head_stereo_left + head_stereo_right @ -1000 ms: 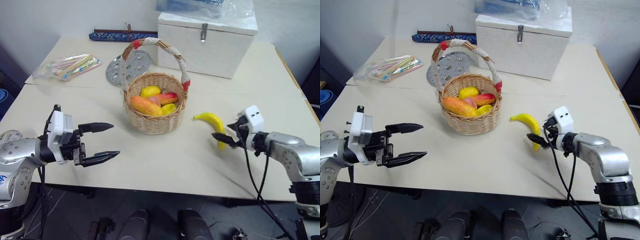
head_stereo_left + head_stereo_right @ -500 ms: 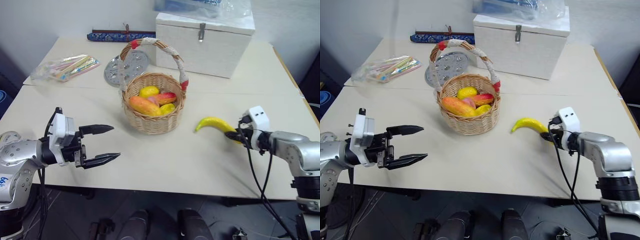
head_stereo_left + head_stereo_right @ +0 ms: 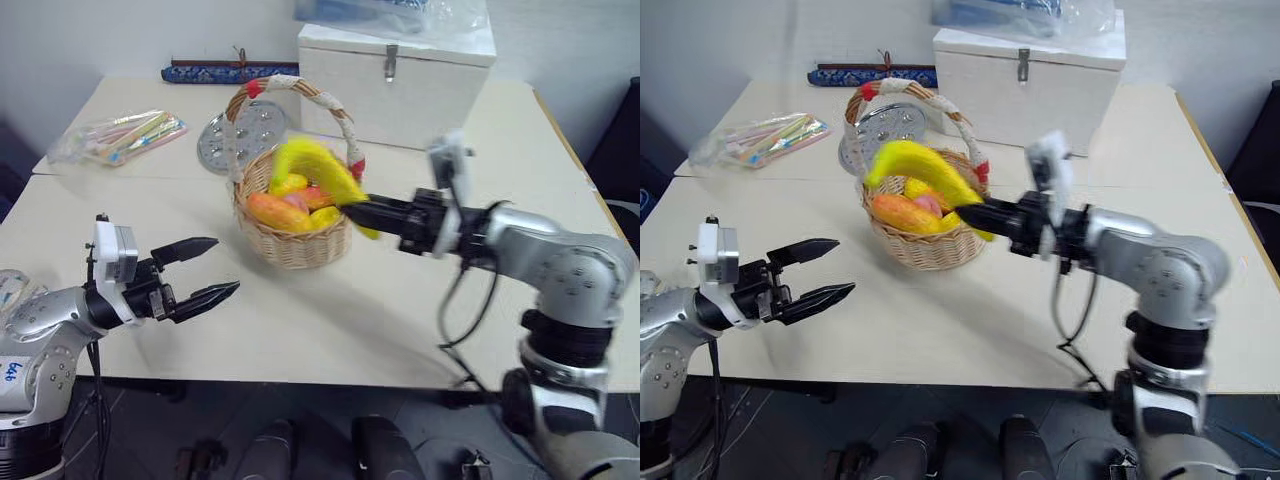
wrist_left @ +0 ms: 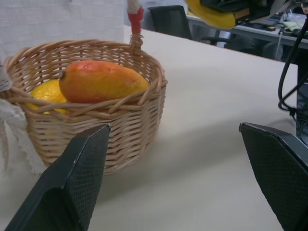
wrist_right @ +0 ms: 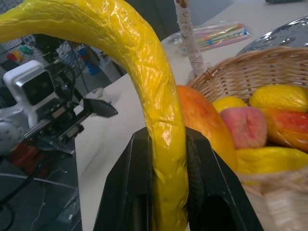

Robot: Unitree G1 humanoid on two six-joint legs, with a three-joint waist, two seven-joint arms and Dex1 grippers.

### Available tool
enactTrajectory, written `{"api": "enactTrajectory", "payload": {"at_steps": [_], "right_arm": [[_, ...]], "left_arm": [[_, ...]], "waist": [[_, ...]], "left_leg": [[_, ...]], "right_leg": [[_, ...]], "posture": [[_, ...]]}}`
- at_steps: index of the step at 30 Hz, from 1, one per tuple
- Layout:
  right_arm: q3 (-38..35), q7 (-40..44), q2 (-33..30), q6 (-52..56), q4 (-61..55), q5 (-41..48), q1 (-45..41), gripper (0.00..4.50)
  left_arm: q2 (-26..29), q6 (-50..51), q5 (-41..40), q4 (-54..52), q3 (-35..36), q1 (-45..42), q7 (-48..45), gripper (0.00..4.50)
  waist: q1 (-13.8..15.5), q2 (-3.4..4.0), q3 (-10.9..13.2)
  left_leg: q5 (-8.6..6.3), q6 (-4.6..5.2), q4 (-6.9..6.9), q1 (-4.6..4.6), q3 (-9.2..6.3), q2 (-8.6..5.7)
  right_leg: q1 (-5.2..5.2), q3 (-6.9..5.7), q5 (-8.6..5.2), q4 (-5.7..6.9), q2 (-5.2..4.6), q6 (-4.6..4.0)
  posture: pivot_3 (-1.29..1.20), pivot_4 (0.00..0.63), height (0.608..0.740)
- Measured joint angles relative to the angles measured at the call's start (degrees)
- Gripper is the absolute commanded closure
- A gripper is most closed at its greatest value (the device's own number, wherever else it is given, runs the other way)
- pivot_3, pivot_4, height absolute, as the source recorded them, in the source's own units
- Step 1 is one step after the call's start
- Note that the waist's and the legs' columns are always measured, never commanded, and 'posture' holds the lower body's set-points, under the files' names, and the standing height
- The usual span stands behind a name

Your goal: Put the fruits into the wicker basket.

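Wicker basket holds mango — banana above it.

Silver arms, black cables, white wrist camera blocks, textured black claw fingers.

The banana, long, curved and bright yellow, was held in the air over the basket, its lower end pinched between the right gripper fingers. The mango, oval and orange with a red blush, lay on its side inside the round tan wicker basket, which stood upright on the table.
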Motion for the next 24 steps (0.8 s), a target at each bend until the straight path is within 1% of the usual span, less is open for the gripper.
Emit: {"api": "enactTrajectory", "payload": {"at_steps": [2, 5, 9, 11, 12, 13, 14, 15, 18, 21, 22, 24], "right_arm": [[1.9, -4.4, 2.5, -0.3, 1.7, -2.7, -2.8, 4.05], [5.0, -8.4, 3.7, -3.0, 5.0, -8.1, -5.3, 4.05], [8.2, -9.2, 4.7, -5.6, 8.8, -12.3, -5.5, 4.05], [9.1, -8.9, 4.7, -6.7, 9.6, -13.5, -5.6, 3.33], [9.8, -8.3, 4.6, -8.1, 10.5, -14.7, -5.6, 3.10], [10.5, -7.6, 4.4, -9.3, 11.2, -15.8, -5.6, 2.75], [11.2, -6.8, 4.1, -10.5, 11.9, -16.7, -5.6, 2.50], [11.8, -5.8, 3.9, -11.5, 12.4, -17.4, -5.6, 2.12], [12.2, -2.4, 3.8, -11.8, 11.9, -16.8, -5.6, 1.21], [12.2, 1.9, 0.7, -9.6, 9.1, -14.1, -5.4, 0.20], [11.9, 3.1, -0.7, -8.7, 7.9, -13.0, -5.2, 0.02], [10.1, 5.3, -3.6, -6.9, 6.1, -10.6, -4.2, 0.02]], "left_arm": [[0.0, 0.0, 0.0, 0.0, 0.0, -0.2, 0.5, 0.00], [-0.8, 0.0, -0.7, -0.1, 0.4, -0.7, 1.8, 0.00], [-2.1, 0.1, -3.4, -0.2, 2.1, -1.7, 4.0, 0.00], [-2.1, 0.1, -3.8, -0.4, 2.3, -1.8, 4.3, 0.00], [-2.1, 0.1, -3.9, -0.5, 2.3, -1.8, 4.5, 0.00], [-2.1, 0.1, -3.9, -0.7, 2.3, -1.8, 4.7, 0.00], [-2.1, 0.1, -4.0, -0.9, 2.3, -1.7, 4.9, 0.00], [-2.1, 0.1, -4.1, -1.4, 2.3, -1.6, 5.1, 0.00], [-1.9, 0.2, -4.8, -2.9, 2.4, -1.1, 5.6, 0.00], [-1.7, 0.2, -4.9, -3.5, 2.4, -0.3, 6.0, 0.00], [-1.7, 0.2, -4.9, -3.8, 2.5, 0.1, 6.1, 0.00], [-1.6, 0.3, -5.2, -4.6, 2.7, 0.4, 6.2, 0.00]], "waist": [[0.0, 0.00, 0.0], [-0.1, 0.00, 0.0], [-0.4, 0.00, 0.0], [-0.6, 0.00, 0.0], [-0.7, 0.00, 0.0], [-0.8, 0.00, 0.0], [-0.8, 0.00, 0.0], [-0.8, 0.00, 0.0], [-0.8, 0.00, 0.0], [-0.5, 0.00, 0.0], [-0.5, 0.00, 0.0], [-0.3, 0.00, 0.0]], "left_leg": [[0.01, 0.02, 0.02, 0.00, 0.06, -0.06], [0.02, 0.05, 0.05, 0.02, 0.11, -0.10], [0.03, 0.02, 0.01, 0.01, 0.14, -0.06], [0.03, 0.01, -0.02, 0.02, 0.23, -0.04], [0.03, 0.01, -0.03, 0.02, 0.25, -0.04], [0.03, 0.01, -0.04, 0.02, 0.30, -0.04], [0.03, 0.01, -0.05, 0.02, 0.35, -0.04], [0.03, 0.01, -0.06, 0.01, 0.41, -0.02], [0.03, 0.01, -0.07, 0.00, 0.48, 0.01], [0.03, 0.01, -0.05, -0.01, 0.48, 0.01], [0.03, 0.02, -0.04, -0.01, 0.48, 0.02], [0.02, 0.03, -0.04, -0.02, 0.47, 0.01]], "right_leg": [[0.00, -0.07, 0.04, -0.01, -0.08, -0.06], [0.00, -0.12, 0.05, 0.00, -0.12, -0.07], [-0.13, -0.15, 0.04, 0.12, -0.11, -0.07], [-0.24, -0.15, 0.05, 0.22, -0.12, -0.07], [-0.32, -0.15, 0.05, 0.27, -0.10, -0.07], [-0.39, -0.16, 0.05, 0.30, -0.11, -0.07], [-0.44, -0.16, 0.05, 0.33, -0.10, -0.07], [-0.49, -0.16, 0.05, 0.35, -0.09, -0.07], [-0.55, -0.15, 0.05, 0.37, -0.09, -0.08], [-0.54, -0.14, 0.05, 0.34, -0.10, -0.09], [-0.52, -0.13, 0.06, 0.32, -0.10, -0.09], [-0.50, -0.12, 0.07, 0.29, -0.10, -0.11]], "posture": [[0.00, 0.150, 0.740], [0.00, 0.150, 0.740], [0.00, 0.150, 0.740], [0.00, 0.150, 0.740], [0.00, 0.150, 0.740], [0.00, 0.150, 0.740], [0.00, 0.150, 0.740], [0.00, 0.150, 0.740], [0.00, 0.150, 0.740], [0.00, 0.150, 0.740], [0.00, 0.150, 0.740], [0.00, 0.150, 0.740]]}}
